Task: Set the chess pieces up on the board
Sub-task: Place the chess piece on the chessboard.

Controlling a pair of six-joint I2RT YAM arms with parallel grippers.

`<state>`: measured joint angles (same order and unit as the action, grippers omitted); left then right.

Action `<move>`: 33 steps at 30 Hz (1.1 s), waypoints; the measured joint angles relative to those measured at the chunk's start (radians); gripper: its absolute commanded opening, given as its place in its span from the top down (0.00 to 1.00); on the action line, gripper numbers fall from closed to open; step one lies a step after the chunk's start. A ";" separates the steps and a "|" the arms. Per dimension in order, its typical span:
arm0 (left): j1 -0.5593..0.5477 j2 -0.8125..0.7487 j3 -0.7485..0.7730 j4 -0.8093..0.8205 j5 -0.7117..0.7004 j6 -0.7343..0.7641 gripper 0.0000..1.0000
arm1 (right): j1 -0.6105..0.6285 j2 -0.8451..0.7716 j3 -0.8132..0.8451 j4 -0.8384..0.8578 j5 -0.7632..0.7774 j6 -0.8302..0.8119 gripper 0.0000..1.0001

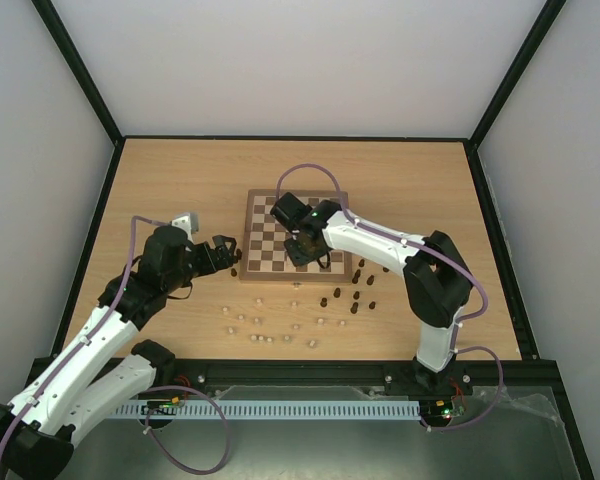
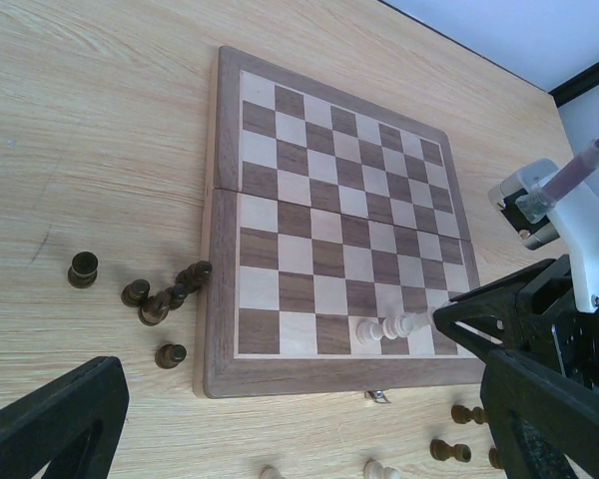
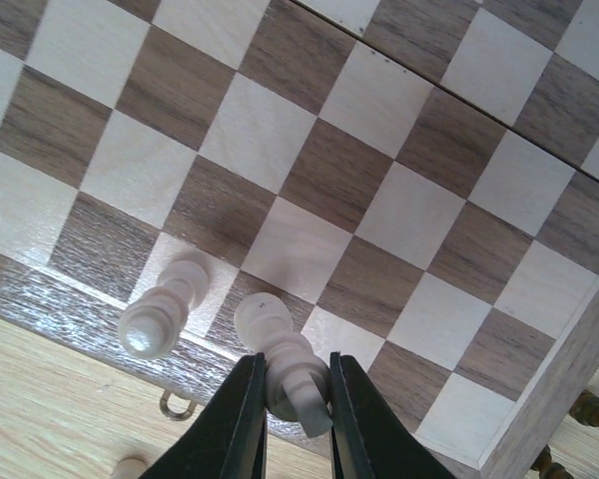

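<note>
While one cream piece (image 3: 283,351) is clamped in the right end effector (image 3: 298,384), we place it over the near-edge row of the board (image 3: 399,150), just beside a second cream piece (image 3: 166,305) that stands on its own square. We read the grip as high, at the head, so the base stays free and can be set onto the back rank next to its neighbour. The held piece looks tilted. We cannot tell whether its base touches the wood, though it is in view. Apart from these two, the board shows bare squares, so we judge the setup barely started. The left end effector (image 1: 227,256) hangs released with nothing in it, at the board's left border. It is near a small huddle of dark pieces (image 2: 166,295), likely staged for the next pick. Loose cream pieces (image 1: 265,325) lie scattered on the bench (image 1: 180,180) in front of the board, and more dark ones sit off its right corner. They are too small in the overhead view to tell pawn from officer, and the right arm blocks part of the board there.
</note>
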<state>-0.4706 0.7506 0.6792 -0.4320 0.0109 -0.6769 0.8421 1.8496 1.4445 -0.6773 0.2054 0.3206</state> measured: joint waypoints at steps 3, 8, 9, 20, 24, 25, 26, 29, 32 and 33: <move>0.000 0.001 0.000 0.000 0.001 0.000 0.00 | 0.002 0.000 -0.010 -0.003 0.014 0.001 0.86; 0.000 0.001 0.000 0.000 0.004 -0.001 0.00 | 0.008 0.000 -0.019 -0.006 0.034 0.002 0.86; 0.000 0.001 0.000 0.000 0.005 -0.002 0.00 | 0.011 0.000 -0.019 -0.006 0.037 0.002 0.86; 0.000 -0.005 -0.012 0.000 0.008 -0.005 0.00 | 0.052 0.000 -0.019 -0.006 0.055 0.005 0.86; 0.000 -0.014 -0.012 0.000 0.008 -0.005 0.01 | 0.056 0.003 -0.019 -0.006 0.066 0.008 0.86; 0.000 -0.014 -0.013 0.000 0.008 -0.005 0.01 | 0.057 0.005 -0.019 -0.006 0.070 0.009 0.86; 0.000 -0.014 -0.013 0.000 0.008 -0.005 0.01 | 0.057 0.007 -0.019 -0.006 0.073 0.009 0.86; 0.000 -0.014 -0.013 0.000 0.008 -0.005 0.01 | 0.059 0.016 -0.019 -0.006 0.085 0.013 0.86; 0.000 -0.014 -0.013 0.000 0.008 -0.006 0.01 | 0.060 0.025 -0.019 -0.006 0.093 0.016 0.86; 0.000 -0.014 -0.013 0.000 0.008 -0.006 0.01 | 0.061 0.027 -0.019 -0.006 0.097 0.017 0.85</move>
<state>-0.4706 0.7361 0.6659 -0.4320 0.0185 -0.6834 0.9031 1.8771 1.4258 -0.6830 0.3023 0.3374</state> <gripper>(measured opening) 0.995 0.144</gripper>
